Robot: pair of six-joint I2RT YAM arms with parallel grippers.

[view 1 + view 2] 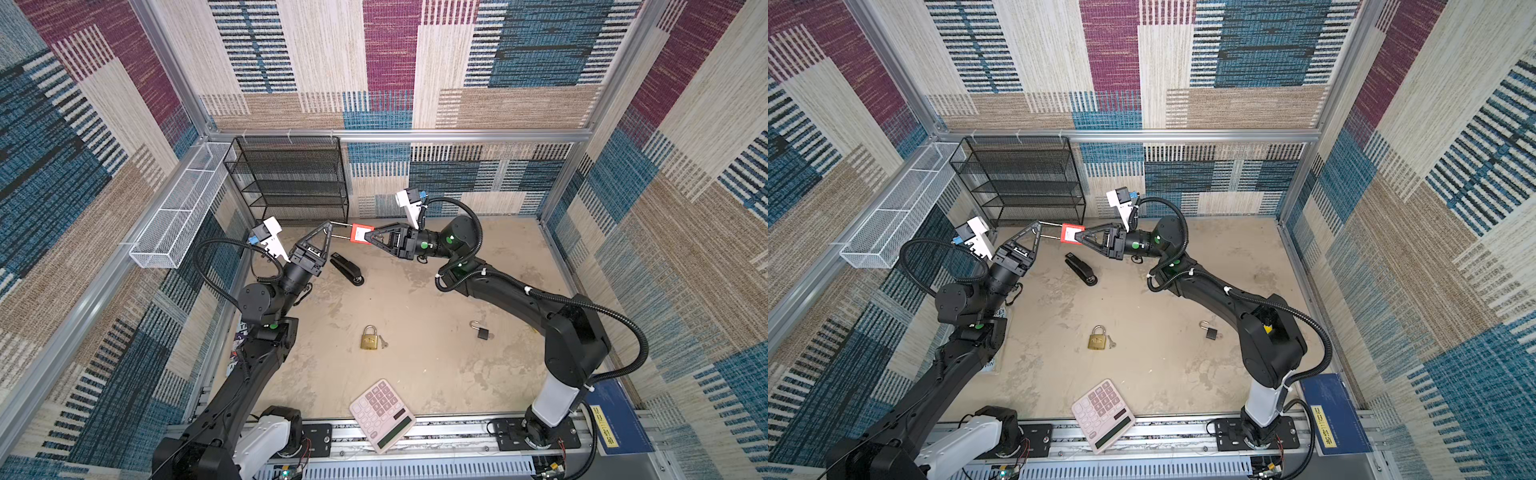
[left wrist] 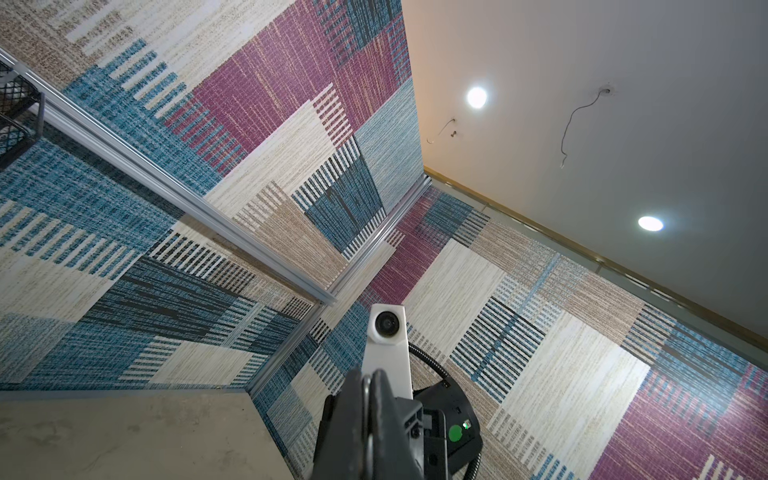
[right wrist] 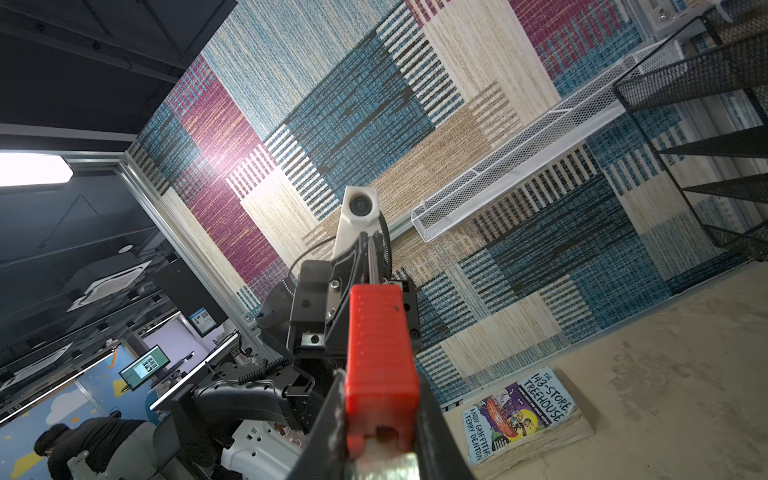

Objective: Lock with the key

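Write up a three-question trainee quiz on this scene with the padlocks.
1. True or false: the red padlock is held by the right tool alone.
2. Which part of it does the left tool grip? A) the metal loop B) the red body C) nothing
3. Fill in: a small key lies on the table beside the ____ padlock.

Key: 1 false, both tools hold it in the air; 2 A; 3 brass padlock.

book (image 3: 524, 419) cover reading THE 143-STORE TREEHOUSE, ANDY GRIFFITHS, TERRY DENTON
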